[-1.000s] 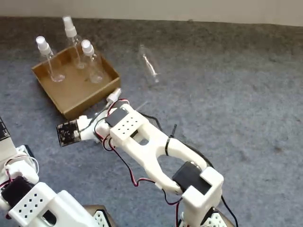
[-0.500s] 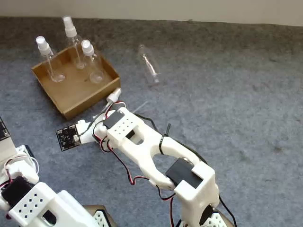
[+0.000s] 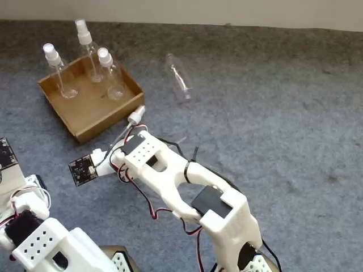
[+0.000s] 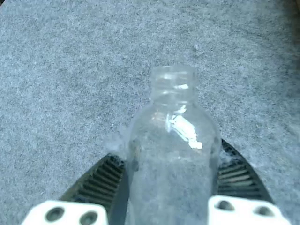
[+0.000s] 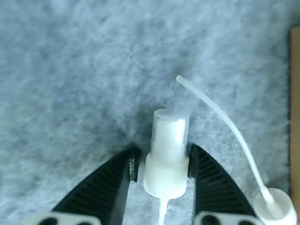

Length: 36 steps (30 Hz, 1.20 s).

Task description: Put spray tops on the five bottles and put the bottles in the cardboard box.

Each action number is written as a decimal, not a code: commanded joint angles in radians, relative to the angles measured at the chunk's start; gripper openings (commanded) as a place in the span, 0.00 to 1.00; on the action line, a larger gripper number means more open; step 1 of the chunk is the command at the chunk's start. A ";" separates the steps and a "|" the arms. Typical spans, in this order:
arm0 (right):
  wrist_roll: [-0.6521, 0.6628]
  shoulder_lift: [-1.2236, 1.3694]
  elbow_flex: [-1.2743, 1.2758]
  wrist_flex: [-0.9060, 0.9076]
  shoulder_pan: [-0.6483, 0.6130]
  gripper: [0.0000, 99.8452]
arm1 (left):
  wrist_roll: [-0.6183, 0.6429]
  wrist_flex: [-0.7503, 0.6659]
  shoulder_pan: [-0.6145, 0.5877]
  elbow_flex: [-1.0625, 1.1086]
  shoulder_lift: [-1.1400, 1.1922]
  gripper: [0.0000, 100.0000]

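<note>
Right gripper (image 5: 163,157): fingers open around the collar of a spray top (image 5: 167,140), lower centre; probably light and rigid. Left gripper (image 4: 169,157): fingers clamped round the uncapped bottle (image 4: 171,126), centre frame; likely slippery, best held mid-body.

A grey carpet (image 3: 283,130) covered the whole table, its pile short and mottled. Along the far edge, at 12 o'clock, ran a pale, plain strip (image 3: 227,10); whether it was a wall could not be told. The carpet was darkest in a band just below that strip and grew lighter toward 6 o'clock. The light was soft and even, casting only faint shadows. A slightly darker smudge (image 3: 290,184) marked the pile toward 4 o'clock.
</note>
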 commanded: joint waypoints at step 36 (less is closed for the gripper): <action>-0.758 -0.760 -0.116 0.234 0.338 0.01 | -0.008 -0.124 0.527 0.004 -0.015 0.08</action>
